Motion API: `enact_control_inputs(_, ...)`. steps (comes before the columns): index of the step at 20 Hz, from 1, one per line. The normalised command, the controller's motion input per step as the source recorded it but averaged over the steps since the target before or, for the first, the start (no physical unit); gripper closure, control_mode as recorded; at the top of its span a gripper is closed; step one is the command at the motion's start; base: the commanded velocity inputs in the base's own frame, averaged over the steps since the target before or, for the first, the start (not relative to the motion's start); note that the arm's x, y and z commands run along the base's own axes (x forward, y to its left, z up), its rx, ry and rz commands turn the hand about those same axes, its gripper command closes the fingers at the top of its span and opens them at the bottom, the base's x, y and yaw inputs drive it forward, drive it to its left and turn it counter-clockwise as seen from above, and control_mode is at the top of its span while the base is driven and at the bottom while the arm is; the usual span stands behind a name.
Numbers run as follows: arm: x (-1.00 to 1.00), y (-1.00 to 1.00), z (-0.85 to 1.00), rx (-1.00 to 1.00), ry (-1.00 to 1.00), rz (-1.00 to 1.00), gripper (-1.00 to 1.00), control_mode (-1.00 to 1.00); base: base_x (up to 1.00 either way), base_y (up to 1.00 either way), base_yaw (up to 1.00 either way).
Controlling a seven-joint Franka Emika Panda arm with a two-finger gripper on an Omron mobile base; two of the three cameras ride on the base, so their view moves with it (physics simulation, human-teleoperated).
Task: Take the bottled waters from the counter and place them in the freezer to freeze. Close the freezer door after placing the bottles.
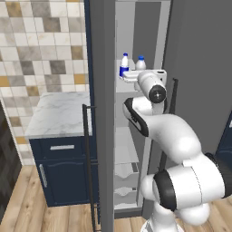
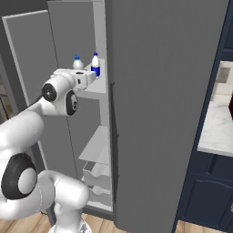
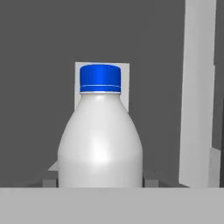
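Bottled waters are both on an upper freezer shelf point(image 1: 129, 86), and the plain whitish bottle point(image 3: 100, 144) sits right in the tool point(image 1: 130, 75), which is closed about its lower body. The hand view looks straight at this bottle, upright, its blue cap point(image 3: 100, 78) at the top and the dark grey back wall of the compartment behind; the finger tips themselves are hidden low at its sides. In the left base view the whitish bottle point(image 1: 141, 63) stands just beyond the hand, and the dark-blue-labelled bottle point(image 1: 124, 65) stands just beside it, upright, the two close but apart as far as I can tell.

By my judgement a small filled plastic bottle is fairly light but not weightless. Its wall is thin and gives a little under pressure, and the smooth surface could slip if held loosely. The straight lower body is the sensible place to hold: the shoulder tapers and the cap is too narrow and top-heavy a purchase. It will tip easily if nudged while the tool opens, and could knock its neighbour.

Further out, the freezer point(image 2: 168, 91) is open, its white drawers point(image 1: 126, 176) at the bottom. The freezer door point(image 1: 102, 136) stands edge-on towards the camera with its black bar handle point(image 1: 89, 167), not yet closed. The marble countertop point(image 1: 61, 115) lies to the left over the navy cabinet point(image 1: 65, 174).
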Motion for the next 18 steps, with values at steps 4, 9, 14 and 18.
enact_control_inputs(4, 0.00, 0.00, -0.03, 0.00, 0.03, 0.00, 1.00, -1.00, 0.00, 0.00, 0.00)
enact_control_inputs(9, 0.00, 0.00, -0.16, 0.00, 0.02, 0.00, 1.00, -1.00, 0.00, 0.00, 0.00)
enact_control_inputs(14, 0.10, 0.00, -0.07, 0.00, 0.00, 0.00, 1.00, -1.00, 0.00, 0.00, 0.00)
enact_control_inputs(18, 0.19, 0.00, 0.00, 0.00, 0.00, 0.00, 1.00, -1.00, 0.00, 0.00, 0.00)
